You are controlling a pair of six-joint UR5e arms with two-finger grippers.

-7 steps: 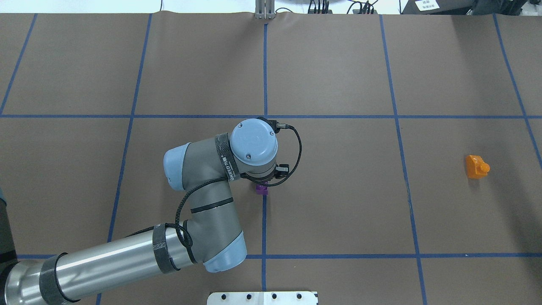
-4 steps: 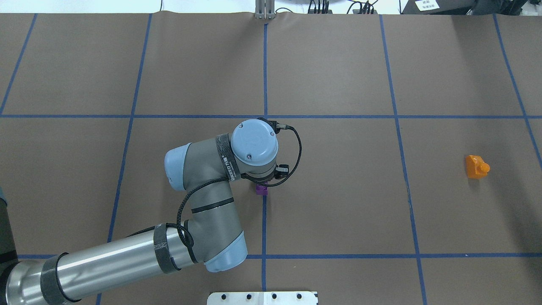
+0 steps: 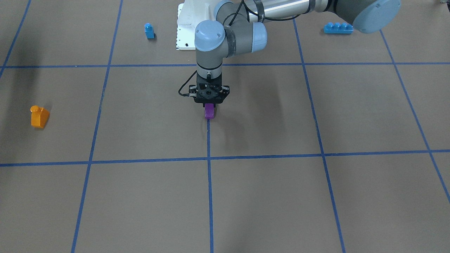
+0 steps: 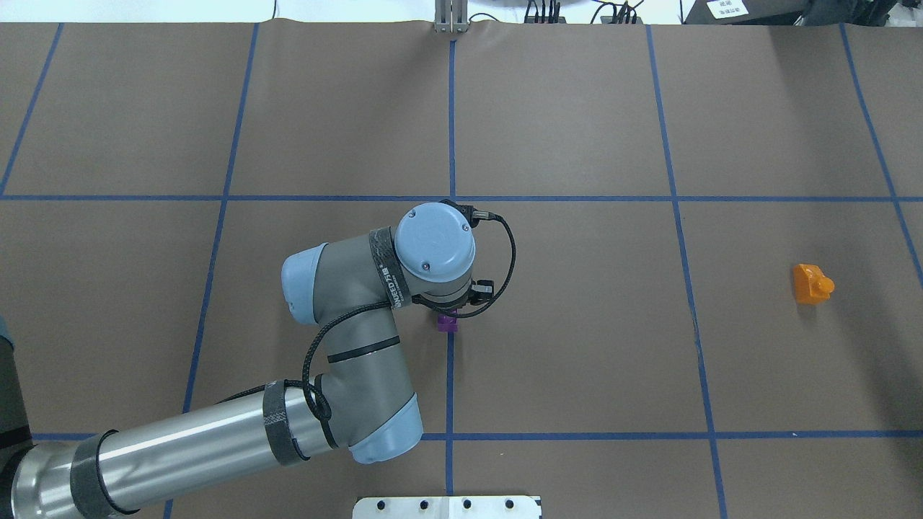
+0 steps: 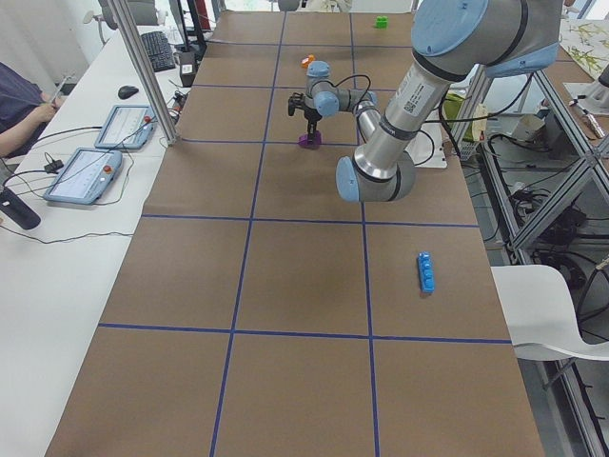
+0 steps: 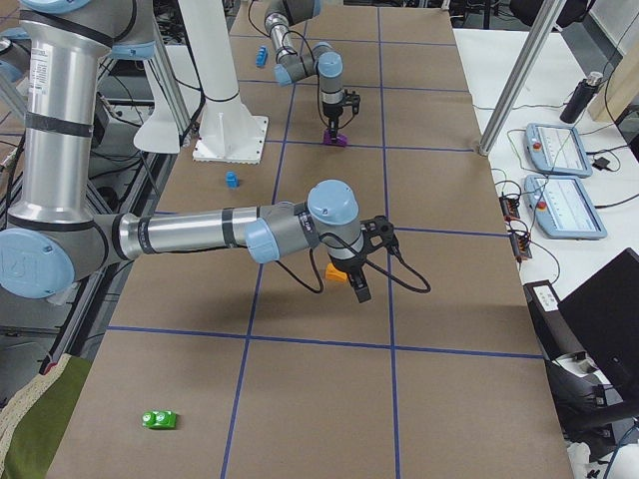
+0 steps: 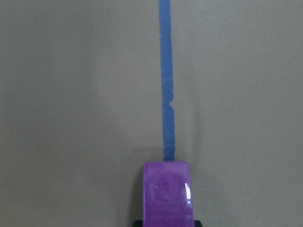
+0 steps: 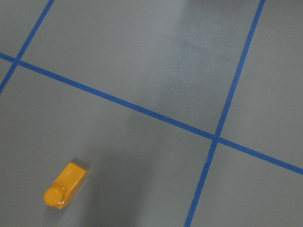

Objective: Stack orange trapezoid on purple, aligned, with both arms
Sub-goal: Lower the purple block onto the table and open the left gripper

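Observation:
The purple block (image 3: 209, 111) is at the table's middle, on the end of a blue tape line, at or just above the surface. My left gripper (image 3: 209, 104) points straight down and is shut on it. The block also shows in the overhead view (image 4: 447, 324) and in the left wrist view (image 7: 168, 195), between black finger edges. The orange trapezoid (image 4: 813, 282) lies alone far to the right, its stud pointing sideways; the right wrist view shows it at lower left (image 8: 65, 185). My right gripper (image 6: 359, 289) shows only in the exterior right view, above the orange trapezoid; it is wide open.
A small blue single-stud block (image 3: 149, 31) and a long blue brick (image 3: 338, 27) lie near the white base (image 3: 184, 31). A green block (image 6: 160, 419) lies at the table's right end. Blue tape lines cross the brown table cover.
My left wrist has stayed practically still with the purple block. The orange trapezoid has not moved.

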